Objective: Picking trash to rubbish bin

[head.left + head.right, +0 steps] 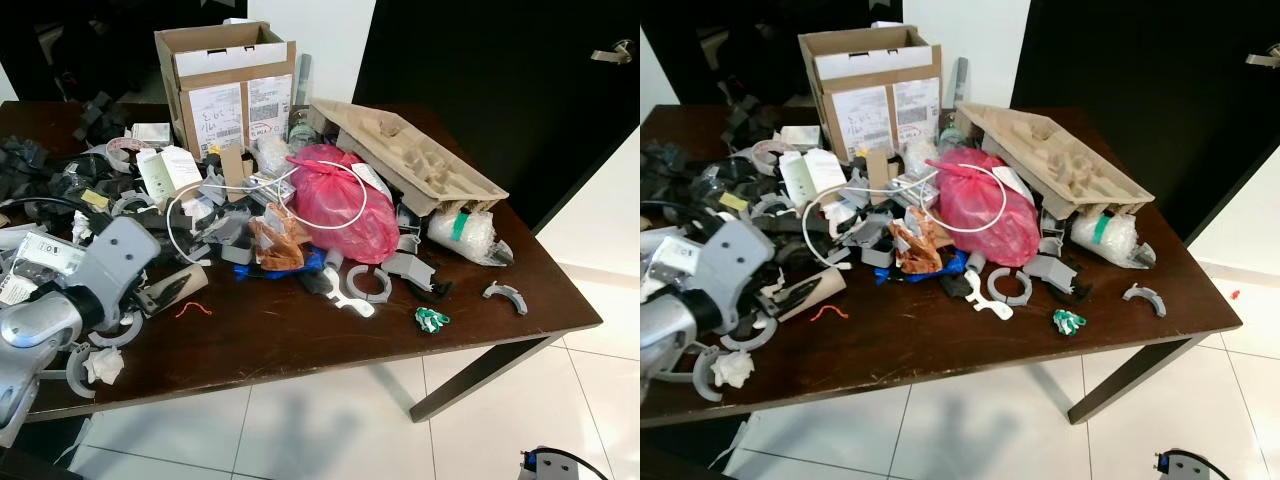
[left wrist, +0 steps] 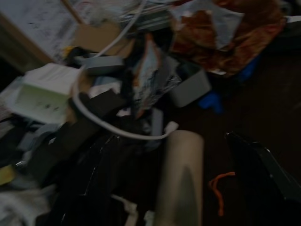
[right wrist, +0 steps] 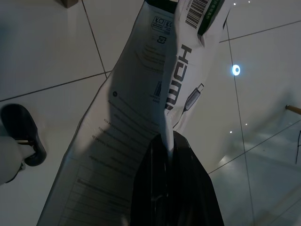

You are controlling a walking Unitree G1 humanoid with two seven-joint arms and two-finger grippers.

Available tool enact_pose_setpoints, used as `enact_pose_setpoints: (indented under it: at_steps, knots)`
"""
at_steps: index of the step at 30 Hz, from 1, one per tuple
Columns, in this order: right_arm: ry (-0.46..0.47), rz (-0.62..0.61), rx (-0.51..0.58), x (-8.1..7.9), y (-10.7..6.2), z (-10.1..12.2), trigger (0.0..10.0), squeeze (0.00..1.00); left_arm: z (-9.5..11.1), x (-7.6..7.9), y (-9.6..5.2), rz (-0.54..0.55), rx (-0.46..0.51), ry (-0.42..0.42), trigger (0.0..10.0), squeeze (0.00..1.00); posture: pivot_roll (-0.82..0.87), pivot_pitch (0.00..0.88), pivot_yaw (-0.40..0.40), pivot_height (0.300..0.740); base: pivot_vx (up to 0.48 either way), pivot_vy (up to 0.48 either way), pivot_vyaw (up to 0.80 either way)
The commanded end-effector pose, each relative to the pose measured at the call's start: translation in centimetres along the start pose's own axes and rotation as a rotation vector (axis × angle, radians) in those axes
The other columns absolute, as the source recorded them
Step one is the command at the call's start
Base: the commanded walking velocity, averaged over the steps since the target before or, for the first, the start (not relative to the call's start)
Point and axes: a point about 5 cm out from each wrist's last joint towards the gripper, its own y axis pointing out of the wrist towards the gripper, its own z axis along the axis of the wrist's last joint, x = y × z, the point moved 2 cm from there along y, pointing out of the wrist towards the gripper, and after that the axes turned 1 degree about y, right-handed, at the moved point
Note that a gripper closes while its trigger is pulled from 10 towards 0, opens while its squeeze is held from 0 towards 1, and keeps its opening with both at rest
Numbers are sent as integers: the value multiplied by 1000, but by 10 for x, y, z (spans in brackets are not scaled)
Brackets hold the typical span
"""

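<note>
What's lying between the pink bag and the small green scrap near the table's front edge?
In the left eye view, a white ring-shaped plastic clamp and grey plastic pieces lie between the pink bag and the green scrap, then bare table.

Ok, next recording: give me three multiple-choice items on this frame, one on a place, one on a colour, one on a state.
1. Where does the open cardboard box stand?
A. At the table's far side
B. On the floor tiles
C. On the moulded pulp tray

2. What colour is the tied plastic bag in the middle of the pile?
A. Blue
B. Pink-red
C. Yellow

3. What is the right gripper doing?
A. Open over the table
B. Shut on a white HDMI cable package
C. Resting inside the box

Key: 1 A, the box stands on the dark table by its back edge, behind the clutter. 2 B, the bag is pink-red with a white cable looped over it. 3 B, the right wrist view shows the black fingers pinching the printed HDMI cable package above floor tiles.
</note>
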Motion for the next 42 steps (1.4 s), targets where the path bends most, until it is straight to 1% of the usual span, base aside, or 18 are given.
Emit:
enact_pose_setpoints:
  at_steps: [1,4,5,6,14,20,23,26,29,30,32,35,37,38,39,40,41,42]
  knots:
    - [-35,0,-18,4,-1,-6,0,0,-3,4,1,-48,-31,12,10000,0,198,131,-81,740,0,0,0]
    - [-44,3,-20,4,-1,-7,0,0,-7,6,6,-93,-76,37,10000,0,191,134,-79,740,0,0,0]
    - [-48,3,-22,5,-1,-8,0,0,-11,5,8,-111,-119,55,10000,0,188,137,-76,740,0,0,0]
    - [-49,2,-22,6,-1,-9,0,0,-12,5,8,-113,-129,59,10000,0,188,137,-76,740,0,0,0]
    - [-65,3,-32,7,-2,-13,0,0,-28,-8,6,-49,-248,92,10000,0,177,140,-75,740,0,0,0]
    - [-71,9,-36,7,-2,-16,0,0,-33,-12,7,-16,-272,83,10000,0,176,143,-74,740,0,0,0]
    - [-76,10,-36,7,-2,-16,0,0,-39,-10,9,-21,-303,90,10000,0,175,147,-73,740,0,0,0]
    - [-86,9,-35,7,-2,-15,0,0,-43,-2,13,-55,-305,66,10000,0,173,147,-74,740,0,0,0]
    - [-89,7,-34,7,-2,-15,0,0,-49,10,19,-90,-285,-25,10000,0,166,150,-77,740,0,0,0]
    - [-89,7,-34,7,-2,-15,0,0,-49,10,19,-90,-285,-25,10000,0,166,150,-77,740,0,0,0]
    - [-89,4,-35,9,-2,-15,0,0,-56,16,21,-116,-322,-37,10000,0,163,151,-78,740,0,0,0]
    - [-88,-1,-34,11,-2,-15,0,0,-59,20,22,-131,-344,-38,10000,0,163,151,-78,740,0,0,0]
    - [-88,-3,-34,12,-2,-14,0,0,-59,21,24,-129,-340,-45,10000,0,163,151,-78,740,0,0,0]
    - [-87,-4,-33,12,-2,-14,0,0,-58,21,25,-130,-335,-49,6549,0,159,149,-78,740,0,0,0]
    - [-85,-5,-33,13,-2,-14,0,0,-58,22,26,-131,-331,-50,2000,0,157,150,-75,740,0,0,0]
    - [-85,-5,-33,13,-2,-14,0,0,-58,22,26,-131,-331,-50,2000,0,157,150,-75,740,0,0,0]
    - [-84,-5,-32,13,-2,-14,0,0,-57,22,27,-132,-330,-50,0,0,157,149,-76,740,0,0,0]
    - [-82,-6,-32,13,-2,-14,0,0,-57,22,27,-133,-329,-50,0,0,156,147,-75,740,0,0,0]
